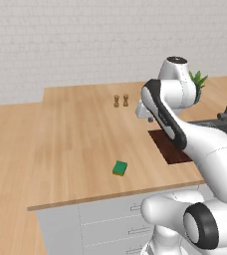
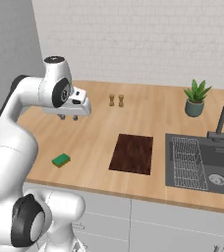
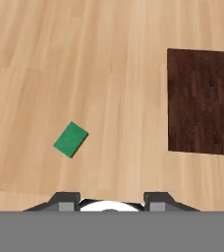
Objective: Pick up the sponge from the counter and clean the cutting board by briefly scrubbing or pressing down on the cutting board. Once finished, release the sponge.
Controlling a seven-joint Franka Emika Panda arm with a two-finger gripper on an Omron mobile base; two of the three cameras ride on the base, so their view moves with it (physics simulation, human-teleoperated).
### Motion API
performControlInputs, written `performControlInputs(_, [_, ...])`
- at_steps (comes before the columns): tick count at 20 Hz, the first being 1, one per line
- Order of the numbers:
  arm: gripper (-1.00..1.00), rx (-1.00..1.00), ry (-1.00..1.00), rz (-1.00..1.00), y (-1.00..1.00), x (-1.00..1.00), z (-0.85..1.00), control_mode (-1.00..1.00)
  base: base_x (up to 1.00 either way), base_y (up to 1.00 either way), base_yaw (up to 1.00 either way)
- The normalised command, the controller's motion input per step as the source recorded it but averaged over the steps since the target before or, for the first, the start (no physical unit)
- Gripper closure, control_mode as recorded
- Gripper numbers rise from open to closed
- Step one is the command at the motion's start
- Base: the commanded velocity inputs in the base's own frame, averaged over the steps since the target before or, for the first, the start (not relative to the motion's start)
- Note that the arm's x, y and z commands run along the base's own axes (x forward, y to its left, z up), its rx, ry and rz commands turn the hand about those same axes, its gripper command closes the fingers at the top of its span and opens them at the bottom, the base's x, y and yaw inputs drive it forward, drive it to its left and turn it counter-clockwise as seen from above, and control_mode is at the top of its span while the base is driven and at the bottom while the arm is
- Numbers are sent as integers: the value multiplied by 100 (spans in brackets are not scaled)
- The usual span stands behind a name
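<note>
Well below the open-jawed pincer (image 2: 68, 117), the sponge (image 2: 61, 159) (likely light and squashy) wants pinching across its short sides.

- The left base view looks forward and down from behind the arm, which fills its lower right and hides part of the board (image 1: 171, 147).
- The right base view looks from the other side, arm at lower left, and takes in the counter (image 2: 148, 112) as far as the sink (image 2: 203, 165) and plant (image 2: 196, 100).
- Both share the sponge (image 1: 119, 168), board and shakers (image 1: 121, 100).
- The hand view looks straight down from well above the counter, sponge (image 3: 70, 139) at left, board (image 3: 202, 102) at right.
</note>
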Motion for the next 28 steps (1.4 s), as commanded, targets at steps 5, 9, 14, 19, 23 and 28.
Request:
performControlInputs(5, [-100, 9, 5, -18, 25, 0, -30, -100, 0, 0, 0])
performControlInputs(9, [-100, 17, 13, -52, 67, 0, -60, -100, 0, 0, 0])
performControlInputs(14, [-100, 5, 14, -41, 62, -16, -72, -100, 0, 0, 0])
performControlInputs(19, [-100, 3, 8, -21, 5, -7, -71, -100, 0, 0, 0])
performControlInputs(23, [-100, 0, 2, -2, 0, 9, -48, -100, 0, 0, 0])
performControlInputs(28, [-100, 0, 11, 3, 0, 34, -45, -100, 0, 0, 0])
